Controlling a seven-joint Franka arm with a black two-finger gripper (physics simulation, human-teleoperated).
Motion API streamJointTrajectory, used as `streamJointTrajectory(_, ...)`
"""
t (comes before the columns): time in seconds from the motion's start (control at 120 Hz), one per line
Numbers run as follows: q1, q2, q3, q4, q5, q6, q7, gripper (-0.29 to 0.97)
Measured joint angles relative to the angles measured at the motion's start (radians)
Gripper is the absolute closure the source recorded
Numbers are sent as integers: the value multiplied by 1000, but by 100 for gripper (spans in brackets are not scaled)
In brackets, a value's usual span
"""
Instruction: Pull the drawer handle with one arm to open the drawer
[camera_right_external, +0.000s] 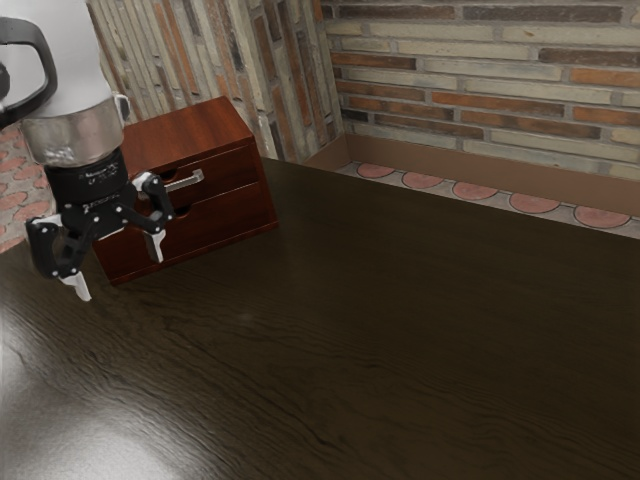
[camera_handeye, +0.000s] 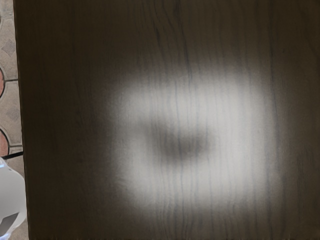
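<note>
Drawer handle (camera_right_external: 185, 181) is what it's all about, so working out from the hand (camera_right_external: 118, 270): it hangs over the dark wood surface (camera_right_external: 400, 350), pointing straight down, fingers (camera_right_external: 157, 240) spread wide with nothing between them. The wrist view looks down at bare wood grain with a bright glare patch and a dark blotch in the middle, probably the hand's shadow.

From the hand, the handle is higher up, a bit toward the exterior view's right and further back, near but not touching. It's a silver bar on the upper drawer (camera_right_external: 225, 170) of a small reddish chest (camera_right_external: 215, 125) just behind the hand. The long axis runs level along the drawer front, and the bar stands proud of it, facing the open surface. The drawer looks shut to me.

My guess: the hand has to rise, tip toward that front and straddle the bar across its short side before pulling.
</note>
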Motion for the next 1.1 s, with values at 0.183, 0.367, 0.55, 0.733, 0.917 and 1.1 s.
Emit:
streamJointTrajectory(0.183,-12,-18,-2,-53,56,88,-63,0)
streamJointTrajectory(0.367,19,-10,-13,-66,44,106,-64,1)
streamJointTrajectory(0.55,42,40,-11,-64,99,169,156,0)
streamJointTrajectory(0.733,67,199,-10,65,119,230,350,0)
streamJointTrajectory(0.917,104,307,-8,184,128,257,550,0)
streamJointTrajectory(1.1,244,376,-85,244,123,269,723,0)
